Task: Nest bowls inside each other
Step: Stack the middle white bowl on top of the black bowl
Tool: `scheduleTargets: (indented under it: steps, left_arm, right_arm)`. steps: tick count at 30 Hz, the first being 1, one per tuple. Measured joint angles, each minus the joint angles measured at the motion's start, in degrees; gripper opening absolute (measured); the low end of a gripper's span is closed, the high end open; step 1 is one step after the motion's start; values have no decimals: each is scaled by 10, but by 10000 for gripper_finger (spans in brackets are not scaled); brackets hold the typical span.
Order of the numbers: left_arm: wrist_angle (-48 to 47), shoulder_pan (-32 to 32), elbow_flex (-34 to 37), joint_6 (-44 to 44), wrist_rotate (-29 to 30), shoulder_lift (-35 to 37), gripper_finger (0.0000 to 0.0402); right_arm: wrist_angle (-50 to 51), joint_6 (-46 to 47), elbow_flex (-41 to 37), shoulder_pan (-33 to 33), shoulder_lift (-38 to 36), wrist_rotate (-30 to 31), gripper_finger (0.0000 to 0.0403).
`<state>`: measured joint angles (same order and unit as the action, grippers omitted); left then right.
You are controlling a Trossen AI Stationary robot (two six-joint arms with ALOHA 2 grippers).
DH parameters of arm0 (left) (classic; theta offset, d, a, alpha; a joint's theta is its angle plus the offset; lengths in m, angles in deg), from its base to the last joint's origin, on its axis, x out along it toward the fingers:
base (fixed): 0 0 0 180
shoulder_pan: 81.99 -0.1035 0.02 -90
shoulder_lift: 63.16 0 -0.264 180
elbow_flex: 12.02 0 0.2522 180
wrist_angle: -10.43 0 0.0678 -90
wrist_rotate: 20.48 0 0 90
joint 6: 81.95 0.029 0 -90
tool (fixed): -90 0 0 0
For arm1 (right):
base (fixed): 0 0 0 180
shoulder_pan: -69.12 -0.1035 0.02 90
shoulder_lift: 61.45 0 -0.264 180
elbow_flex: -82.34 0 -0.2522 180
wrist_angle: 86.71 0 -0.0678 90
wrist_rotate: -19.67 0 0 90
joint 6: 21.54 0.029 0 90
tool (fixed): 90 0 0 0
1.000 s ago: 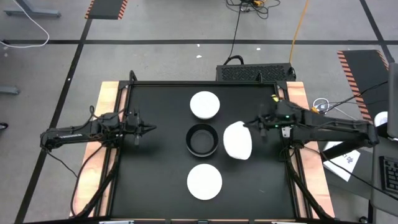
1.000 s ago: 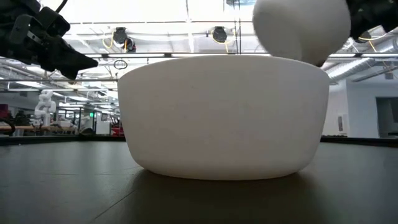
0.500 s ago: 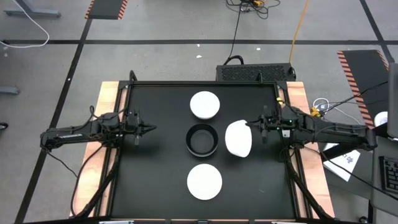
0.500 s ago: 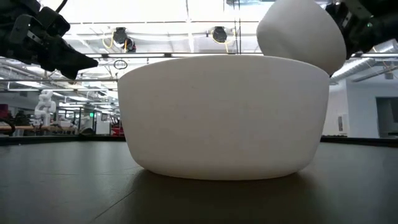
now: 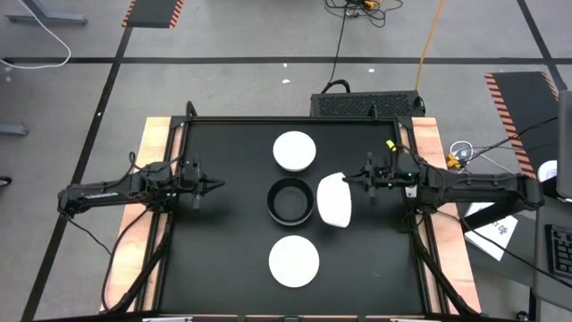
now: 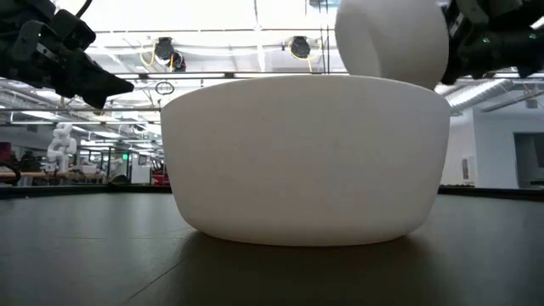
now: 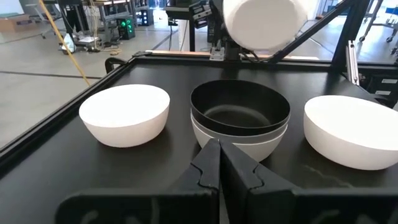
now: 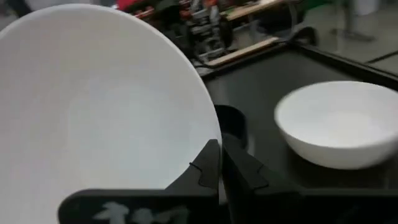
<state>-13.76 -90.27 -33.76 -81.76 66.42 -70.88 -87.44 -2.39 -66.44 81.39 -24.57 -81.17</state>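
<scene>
A black bowl point(image 5: 291, 200) sits nested in a pale bowl point(image 7: 239, 140) at mid-table. One white bowl point(image 5: 294, 150) stands on its base toward the far edge, another point(image 5: 294, 260) toward the near edge; the latter fills the low view point(image 6: 306, 157). My right gripper point(image 5: 355, 178) is shut on a third white bowl point(image 5: 334, 199), held in the air just right of the black bowl and seen also in the left wrist view point(image 7: 264, 22). My left gripper point(image 5: 214, 186) is shut on nothing and hovers over the table's left part, pointing at the stack. My right gripper pinches the white bowl by its rim point(image 8: 208, 134), one finger inside the bowl and one outside. The fingers point(image 8: 214, 167) come level from the table's right. The bowl is lifted clear and tipped on its side, opening toward the gripper, sticking out to the left of the fingers.
The black table top has a raised rim point(image 5: 286, 119) with wooden boards on either side. Open table surface lies left of the bowls, under my left arm. Beyond the far edge stand a black box point(image 5: 366, 103) and cables on the floor.
My right gripper has carried the white bowl toward the table's left, closer to the black bowl stack, and has tipped it further onto its side. The bowl has stayed lifted clear. The three other bowls have not moved.
</scene>
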Motion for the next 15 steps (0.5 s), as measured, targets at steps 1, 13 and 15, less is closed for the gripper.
scheduleTargets:
  steps: [1, 13, 15]
  left_arm:
    - [0, 0, 0, 0, 0, 0, 6]
    - [-6, 0, 0, 1, 0, 0, 5]
    - [-11, 0, 0, 1, 0, 0, 5]
  right_arm:
    - [-5, 0, 10, 0, 18, -7, 0]
    - [67, -52, 204, 54, 237, -90, 0]
    - [102, -64, 243, 61, 263, -117, 0]
